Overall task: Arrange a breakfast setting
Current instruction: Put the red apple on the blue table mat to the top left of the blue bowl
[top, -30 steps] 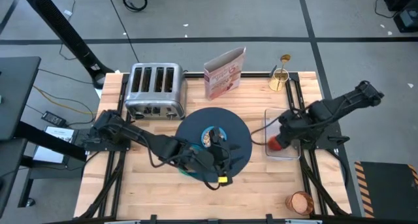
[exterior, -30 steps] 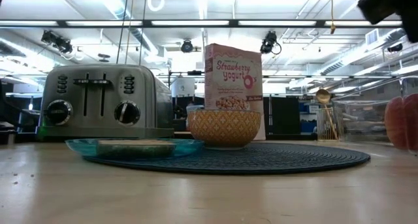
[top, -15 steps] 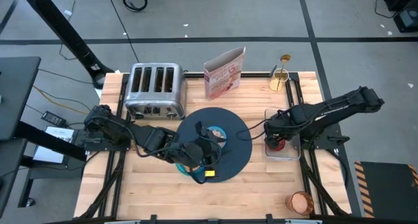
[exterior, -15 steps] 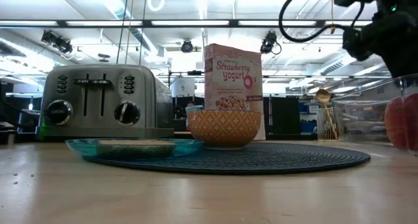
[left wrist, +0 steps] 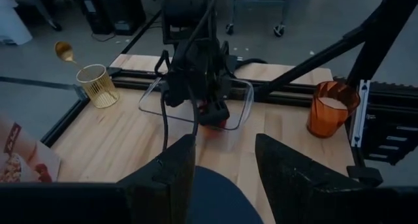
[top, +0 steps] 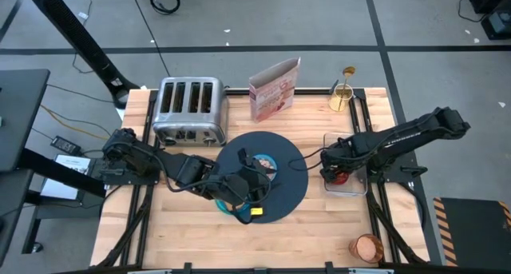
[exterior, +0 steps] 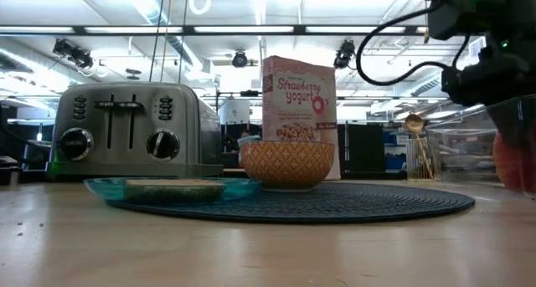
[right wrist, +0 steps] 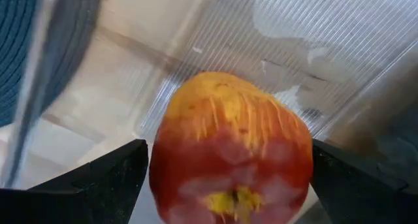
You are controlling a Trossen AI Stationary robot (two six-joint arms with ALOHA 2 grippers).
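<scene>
The red fruit [right wrist: 228, 139] lies on the floor of a clear container [top: 345, 164] at the table's right. My right gripper [top: 335, 172] points down into the container, open, with one finger on each side of the fruit. The dark round mat [top: 291, 182] lies mid-table. It carries the patterned bowl [exterior: 287, 163] and the teal plate [exterior: 172, 189] with the toast slice [exterior: 174, 187]. My left gripper [left wrist: 225, 172] hovers open above the mat, holding nothing. The amber cup [top: 368, 247] stands near right. The gold spoon [left wrist: 64, 51] leans in a gold holder [top: 342, 97]. My right gripper comes at the red fruit from above, its fingers [right wrist: 111, 178] close beside the fruit's two sides. I cannot tell whether they touch it. The fruit sits on the container's floor.
A steel toaster [top: 190, 110] stands at the far left and a cereal box [top: 274, 89] at the far middle. Black rails [top: 375, 210] run along the table's right side. Bare wood shows near the front edge [top: 311, 234].
My right gripper has come down into the clear container, onto the red fruit, and has stayed open. My left gripper has drawn back a little toward the table's left, closer in over the plate and bowl, then kept still.
</scene>
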